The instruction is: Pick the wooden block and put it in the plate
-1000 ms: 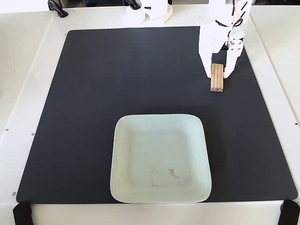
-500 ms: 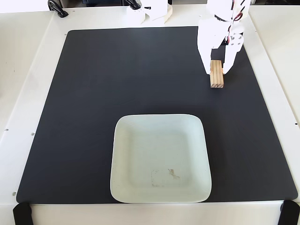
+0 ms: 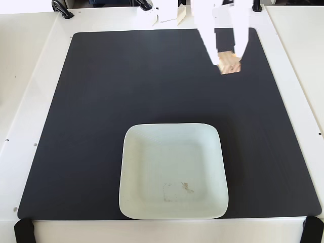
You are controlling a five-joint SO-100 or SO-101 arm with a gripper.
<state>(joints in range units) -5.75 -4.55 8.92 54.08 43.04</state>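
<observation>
The pincer (image 3: pixel 229 62) hangs at about one o'clock in the fixed view, motion-blurred, its two white fingers (image 3: pixel 212 48) reaching down from the top edge with the wooden block (image 3: pixel 230 63) clamped between their tips. It seems to be clenched on the block, though the blur makes the exact contact hard to read. The block shows only as a small smeared tan patch between the fingers, over the black mat; whether it touches the mat or rides clear of it I cannot tell.

The table (image 3: pixel 25 91) is white and fills the frame, its bare surface showing at nine o'clock, three o'clock and along the top. On it lies the large black mat (image 3: pixel 101 101), which covers most of the middle of the view.

The plate (image 3: pixel 126 167) sits on the mat at about six o'clock, square, pale white, with rounded corners and a raised rim. A small brownish smudge (image 3: pixel 186 188) marks its flat centre, toward the lower right of the dish. The plate holds nothing else. It lies well apart from the block, which is up toward one o'clock.

Black clamps (image 3: pixel 62 10) sit at eleven o'clock on the table's far edge, and black straps (image 3: pixel 23 230) show at the two bottom corners.
</observation>
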